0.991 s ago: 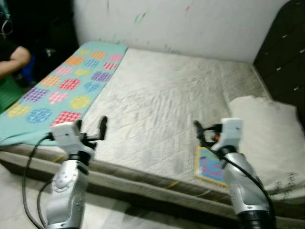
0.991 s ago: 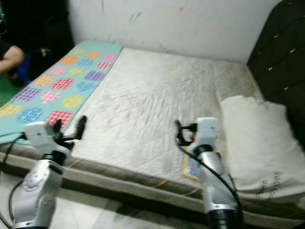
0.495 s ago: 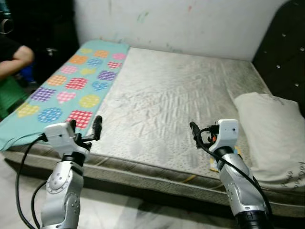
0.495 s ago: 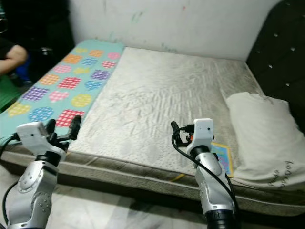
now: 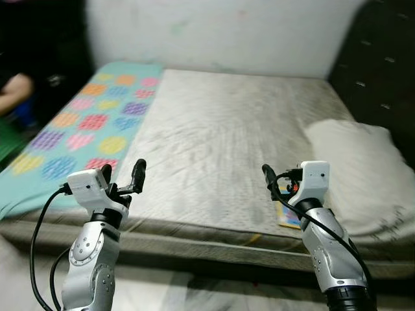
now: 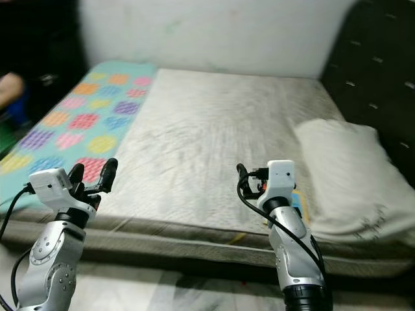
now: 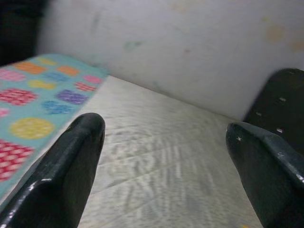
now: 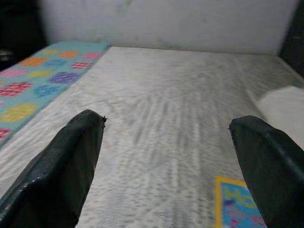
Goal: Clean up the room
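A bare grey mattress lies before me. A colourful picture book rests flat near its front right edge, beside a white pillow; my right arm hides part of the book. My right gripper hovers open well above the front edge, with the book far below one finger. My left gripper is open over the front left part of the bed, at the edge of a teal blanket with coloured patches. Neither gripper holds anything.
A dark padded headboard stands along the right side of the bed, and a pale wall runs behind it. A person's arm shows at the far left, beside the blanket. Pale floor lies below the bed's front edge.
The whole picture has shifted, so the camera has moved. Both arms keep the same raised pose with open fingers. Nothing on the bed has moved.
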{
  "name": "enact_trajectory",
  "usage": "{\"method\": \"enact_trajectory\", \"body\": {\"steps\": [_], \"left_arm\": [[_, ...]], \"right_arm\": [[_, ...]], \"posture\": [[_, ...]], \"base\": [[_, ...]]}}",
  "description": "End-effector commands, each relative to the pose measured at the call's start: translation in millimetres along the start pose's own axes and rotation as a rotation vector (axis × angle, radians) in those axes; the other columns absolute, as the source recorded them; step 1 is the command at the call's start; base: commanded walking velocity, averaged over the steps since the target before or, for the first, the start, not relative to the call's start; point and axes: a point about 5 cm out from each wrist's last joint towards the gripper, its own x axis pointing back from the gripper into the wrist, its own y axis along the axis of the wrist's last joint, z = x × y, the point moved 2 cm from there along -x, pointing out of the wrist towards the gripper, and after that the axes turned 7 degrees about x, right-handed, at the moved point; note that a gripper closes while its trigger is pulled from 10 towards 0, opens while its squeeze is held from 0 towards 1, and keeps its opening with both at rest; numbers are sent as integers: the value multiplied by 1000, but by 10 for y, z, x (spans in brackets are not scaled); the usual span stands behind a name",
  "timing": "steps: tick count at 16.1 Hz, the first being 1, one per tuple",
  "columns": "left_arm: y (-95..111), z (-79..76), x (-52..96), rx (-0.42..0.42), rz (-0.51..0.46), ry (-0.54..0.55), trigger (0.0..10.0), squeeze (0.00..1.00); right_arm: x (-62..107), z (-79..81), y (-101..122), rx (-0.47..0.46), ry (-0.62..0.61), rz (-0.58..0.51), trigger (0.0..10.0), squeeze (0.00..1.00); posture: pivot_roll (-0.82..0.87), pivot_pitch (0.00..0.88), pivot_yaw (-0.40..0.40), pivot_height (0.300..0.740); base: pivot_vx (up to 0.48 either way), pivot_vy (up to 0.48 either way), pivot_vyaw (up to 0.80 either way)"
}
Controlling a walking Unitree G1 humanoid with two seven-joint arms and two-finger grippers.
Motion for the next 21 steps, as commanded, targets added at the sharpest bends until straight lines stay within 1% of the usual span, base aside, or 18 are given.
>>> {"method": "enact_trajectory", "body": {"steps": [1, 7, 13, 15, 16, 17, 18, 19, 20, 21], "left_arm": [[27, -66, -21, -1, -9, -31, 10000, 0], [13, -58, -21, -9, 4, -25, 10000, 0], [12, -60, -26, -10, 5, -25, 10000, 0], [-28, -38, -34, -13, 26, 32, 10000, 0], [-16, -10, -34, -11, 19, 55, 10000, 0], [6, 30, -32, -16, 11, 82, 10000, 0], [18, 38, -28, -19, 8, 84, 10000, 0], [51, 34, -14, -32, -2, 66, 10000, 0], [63, 28, -10, -33, -7, 60, 10000, 0], [80, 12, -16, -51, -11, 43, 10000, 0]], "right_arm": [[-12, -19, 25, 0, -6, -9, 10000, 0], [-13, -16, 27, -1, -8, -11, 10000, 0], [-9, -50, 23, 2, -20, -9, 10000, 0], [-2, -96, 15, 8, -32, -5, 10000, 0], [-1, -113, 19, 15, -36, -3, 10000, 0], [-1, -136, 30, 25, -40, -3, 10000, 0], [-2, -149, 41, 29, -41, -4, 10000, 0], [-5, -179, 46, 49, -44, 0, 10000, 0], [-10, -185, 40, 51, -45, 3, 10000, 0], [-19, -182, 35, 55, -46, 6, 10000, 0]], "posture": [[-66, 0, -7, 740], [-65, 0, -5, 740], [-67, 0, -2, 740], [-68, 0, -9, 740], [-66, 0, -19, 740], [-66, 0, -19, 740], [-67, 0, -30, 740], [-65, 0, -38, 740], [-54, 0, -50, 740], [-53, 0, -53, 740]], "base": [[319, 0, 0], [299, 0, 0], [248, 0, 0], [0, 0, 0], [0, 0, 0], [0, 0, -463], [0, 0, -800], [0, 364, -800], [0, 476, -800], [0, 480, -800]]}}
